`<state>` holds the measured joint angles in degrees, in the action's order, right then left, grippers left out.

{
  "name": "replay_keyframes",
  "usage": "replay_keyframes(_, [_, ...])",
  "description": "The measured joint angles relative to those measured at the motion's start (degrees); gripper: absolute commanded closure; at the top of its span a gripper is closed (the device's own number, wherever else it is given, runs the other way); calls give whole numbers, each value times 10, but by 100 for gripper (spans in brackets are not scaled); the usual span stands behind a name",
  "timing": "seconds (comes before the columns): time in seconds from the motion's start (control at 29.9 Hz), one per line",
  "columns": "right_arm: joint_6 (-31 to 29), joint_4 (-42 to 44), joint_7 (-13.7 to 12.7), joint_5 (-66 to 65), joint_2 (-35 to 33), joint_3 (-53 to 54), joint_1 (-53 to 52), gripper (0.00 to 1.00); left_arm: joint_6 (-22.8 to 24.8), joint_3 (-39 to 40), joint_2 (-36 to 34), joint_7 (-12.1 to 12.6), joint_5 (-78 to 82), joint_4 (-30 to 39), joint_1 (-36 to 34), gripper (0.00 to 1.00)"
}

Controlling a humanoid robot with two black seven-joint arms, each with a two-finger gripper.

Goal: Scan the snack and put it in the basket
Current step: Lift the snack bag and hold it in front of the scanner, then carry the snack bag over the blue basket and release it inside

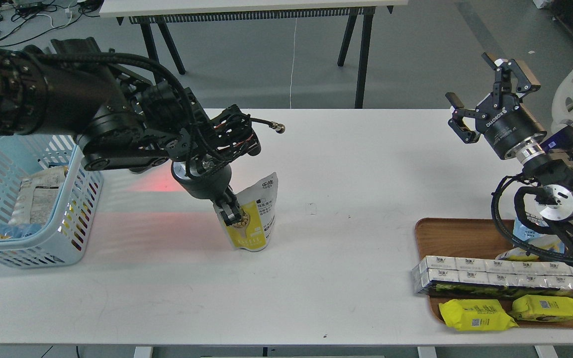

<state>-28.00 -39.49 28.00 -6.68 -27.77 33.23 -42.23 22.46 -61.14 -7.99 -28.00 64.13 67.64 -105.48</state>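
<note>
The snack (256, 219), a small pouch with a white top and a yellow bottom showing round nuts, stands tilted on the white table left of centre. My left gripper (229, 213) reaches down from the left and is shut on the pouch's left front side. The light blue slotted basket (33, 244) sits at the table's left edge, well left of the pouch, with a few packets inside. My right gripper (488, 93) is open and empty, raised above the table's far right.
A red glow (159, 185) lies on the table behind my left arm, which hides its source. A brown wooden tray (460, 233) at the front right holds a row of silver boxes (505, 278), flat yellow packets (475, 314) and a blue-and-yellow pouch (527, 237).
</note>
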Motion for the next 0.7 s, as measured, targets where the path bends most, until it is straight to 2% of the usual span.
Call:
replay_keyframes(0.4, [0,-4,0,0,0,0,1,3,1,-2,-111,0,24,-17,-49,100])
replay_keyframes(0.7, [0,-4,0,0,0,-1,0,3,0,-5,-187,0,80,-61,-38,100])
